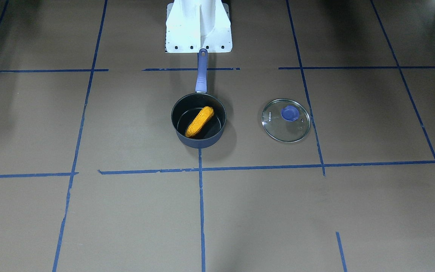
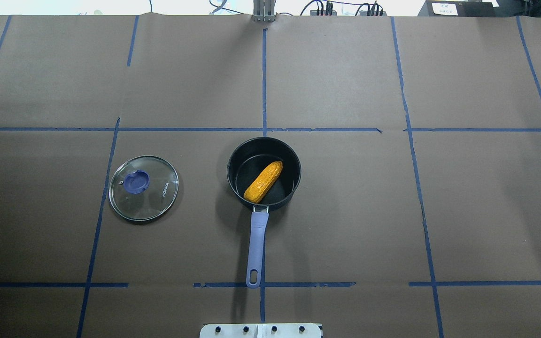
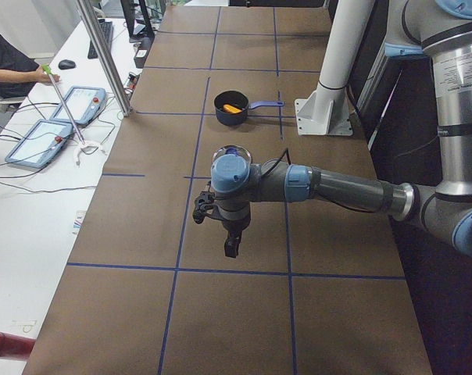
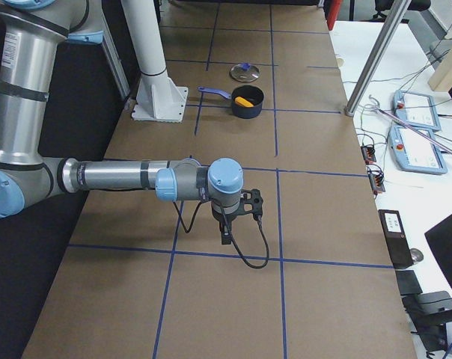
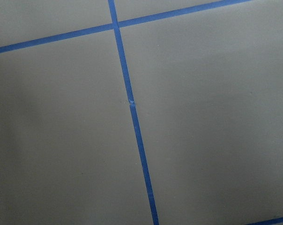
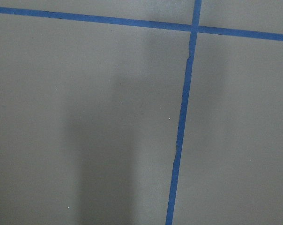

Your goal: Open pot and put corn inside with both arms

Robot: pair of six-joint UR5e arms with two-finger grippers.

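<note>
The dark navy pot (image 2: 236, 164) stands open at the table's middle, its purple-blue handle (image 2: 256, 249) pointing toward the robot base. It also shows in the front view (image 1: 198, 140). The orange-yellow corn (image 2: 263, 181) lies inside the pot, also in the front view (image 1: 199, 121). The glass lid (image 2: 143, 188) with a blue knob lies flat on the table beside the pot, on the robot's left. My left gripper (image 3: 232, 246) shows only in the exterior left view and my right gripper (image 4: 226, 233) only in the exterior right view, both far from the pot. I cannot tell whether they are open.
The white stand (image 1: 198, 26) is bolted just behind the pot's handle. Blue tape lines grid the brown table. Both wrist views show only bare table with tape. An operator (image 3: 9, 66) sits at a side desk with tablets and cables.
</note>
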